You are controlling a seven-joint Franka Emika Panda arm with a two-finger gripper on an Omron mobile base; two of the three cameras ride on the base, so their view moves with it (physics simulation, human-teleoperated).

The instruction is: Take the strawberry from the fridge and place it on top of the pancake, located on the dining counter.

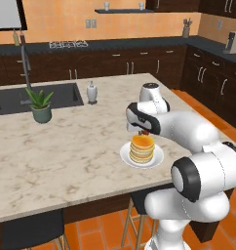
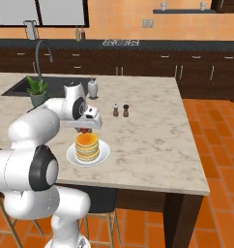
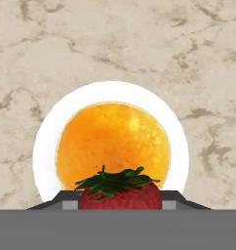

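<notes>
White arm bent forward, pincer (image 3: 119, 202) pointed down, fingers closed on something small.

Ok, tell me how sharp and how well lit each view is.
Left base view: soft, evenly lit, the pancake casting barely any shadow on its plate. Right base view: equally soft, no glare on the counter. Hand view: sharpest, the strawberry crisp between the fingers.

Dining counter (image 1: 66, 146): beige marbled stone top, smooth, faint sheen; base of dark wood. Plate (image 3: 44, 141): plain white, smooth, matt. Pancake (image 3: 112, 141): golden-orange top, mottled, slightly glossy. Strawberry (image 3: 121, 197): red skin, finely dimpled, with matt green leaves. Floor (image 2: 206, 145): orange tile, dark joints.
</notes>
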